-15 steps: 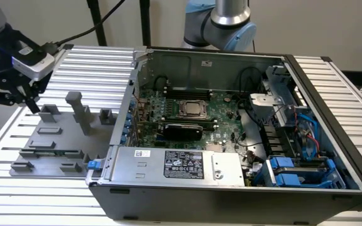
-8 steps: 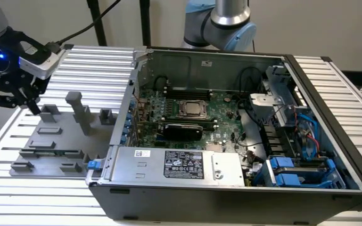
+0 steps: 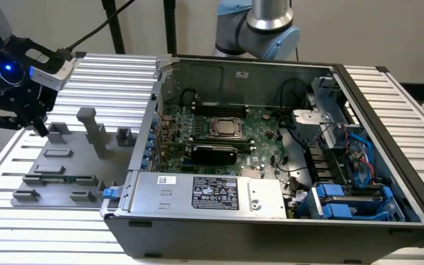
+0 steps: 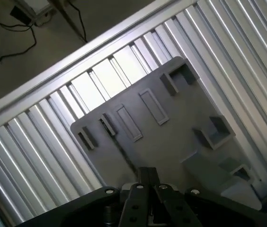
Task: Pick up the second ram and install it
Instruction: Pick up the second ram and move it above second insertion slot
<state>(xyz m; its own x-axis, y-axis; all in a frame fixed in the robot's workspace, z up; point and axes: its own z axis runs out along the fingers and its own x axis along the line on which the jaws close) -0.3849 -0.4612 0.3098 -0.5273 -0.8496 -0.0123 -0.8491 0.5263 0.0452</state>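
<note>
The black two-fingered gripper point(image 3: 41, 130) is seen at the far left, above the far-left corner of a flat grey plastic fixture tray point(image 3: 57, 190). Its fingertips are pressed together with nothing between them. In the tray's long near slot the second ram point(image 3: 63, 178), a thin green circuit-board stick, is held lengthwise, well apart from the gripper. To the right, an open dark grey metal computer case point(image 3: 271, 237) is set on the ribbed aluminium table point(image 3: 42, 243). Housed inside it are a large green motherboard point(image 3: 260, 130), a silver square CPU socket point(image 3: 225, 128), long black memory slots point(image 3: 220, 107), a silver power supply box point(image 3: 197, 193) and, near right, blue drive carriers point(image 3: 344, 201).
</note>
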